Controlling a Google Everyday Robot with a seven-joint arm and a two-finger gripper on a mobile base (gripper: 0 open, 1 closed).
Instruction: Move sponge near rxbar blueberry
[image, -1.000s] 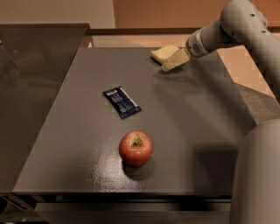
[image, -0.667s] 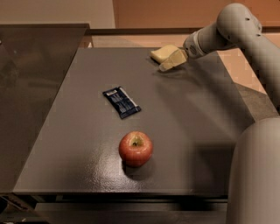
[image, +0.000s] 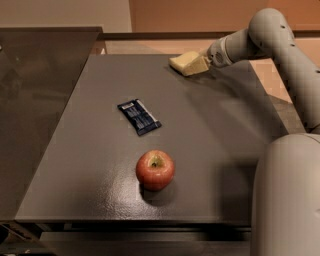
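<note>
The pale yellow sponge (image: 179, 60) lies at the far edge of the dark grey table (image: 210, 130), right of centre. My gripper (image: 194, 66) reaches in from the right and sits right against the sponge's right side, low over the table. The rxbar blueberry (image: 139, 117), a flat navy wrapper with white print at its far end, lies near the table's middle, well to the left of and nearer than the sponge.
A red apple (image: 155, 170) stands near the front of the table, just in front of the bar. My arm (image: 280, 45) arches over the right side. A glossy dark counter (image: 35, 100) adjoins the table on the left.
The gripper and the sponge have shifted slightly to the left along the far edge. The bar and the apple have not moved.
</note>
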